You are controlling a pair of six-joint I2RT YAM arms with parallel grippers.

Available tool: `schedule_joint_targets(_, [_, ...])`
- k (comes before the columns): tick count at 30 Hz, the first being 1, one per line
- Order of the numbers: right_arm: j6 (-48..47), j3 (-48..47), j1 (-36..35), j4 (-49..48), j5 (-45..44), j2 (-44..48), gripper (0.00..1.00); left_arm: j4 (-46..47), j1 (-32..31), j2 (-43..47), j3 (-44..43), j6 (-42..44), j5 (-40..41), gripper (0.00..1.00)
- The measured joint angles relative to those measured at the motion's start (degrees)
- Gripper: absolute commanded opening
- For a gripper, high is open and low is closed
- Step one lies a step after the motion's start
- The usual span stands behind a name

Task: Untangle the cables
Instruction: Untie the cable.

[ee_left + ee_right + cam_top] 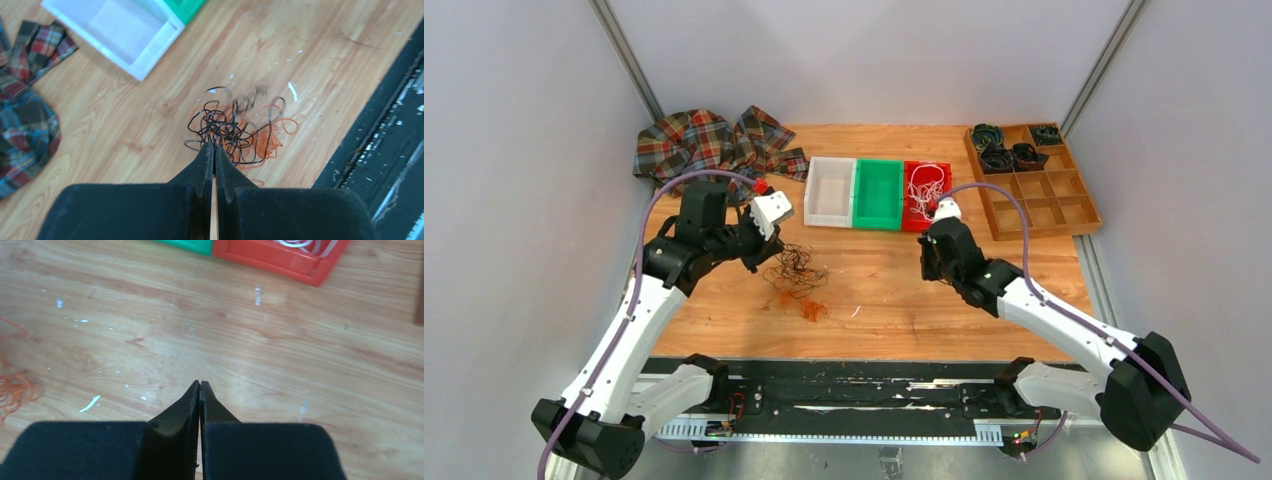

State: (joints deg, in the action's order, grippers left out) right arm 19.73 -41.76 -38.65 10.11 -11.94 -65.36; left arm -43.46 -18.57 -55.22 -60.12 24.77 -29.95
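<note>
Cables, thin black and copper-orange wires, hang as one knot from the left gripper over the light wooden tabletop, left of centre in the top view. A small loose orange clump sits just beside it on the near side; whether the two join can't be told. Thin white cables sit in the red plastic bin, so that colour looks sorted. The green plastic bin and white plastic bin next to it hold nothing, so prob. a third done, w/ black vs. orange not yet parted. The left gripper holds the knot's left edge; the right gripper hangs well apart from it, near the red bin. Also there: a crumpled plaid cloth at the far left corner, a wooden compartment tray w/ dark coiled rolls far right, pale grey wall panels on three sides, and a black rail along the near edge. Left wrist view: jaws pressed together, tips right at the black strands' near edge, holding them. The wood is scuffed, w/ white flecks. Right wrist view: jaws pressed together on nothing, over bare wood, w/ orange strands at the left edge and the red bin's corner at top.
</note>
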Motion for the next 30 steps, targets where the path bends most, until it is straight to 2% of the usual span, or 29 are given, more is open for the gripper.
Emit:
schedule_joint_targets(3, [0.00,0.07,0.07,2.49,-4.04,2.58,0.04,0.44,0.00,0.00,0.02,-0.39,4.00,0.01])
schedule_joint_targets(7, [-0.33,0.37,0.09,2.16,-2.95,5.95,0.30,1.20,0.00,0.00,0.02,-1.20,4.39,0.01])
schedule_joint_targets(13, [-3.41,3.85,-4.50,-10.12,7.82,8.57,0.55,1.36,0.00,0.00,0.00,-2.82,-1.27,0.01])
schedule_joint_targets(17, [-6.67,4.79,-10.29,-21.20,13.79,7.21,0.57,1.31,0.00,0.00,0.02,-3.52,-4.55,0.01])
schedule_joint_targets(21, [-9.27,2.27,-14.64,-28.85,17.31,1.66,0.57,1.31,0.00,0.00,0.02,-4.09,-7.69,0.01])
schedule_joint_targets(30, [-14.40,-5.97,-19.93,-36.83,19.15,-10.67,0.56,0.85,0.00,0.00,0.00,-4.63,-11.93,0.01])
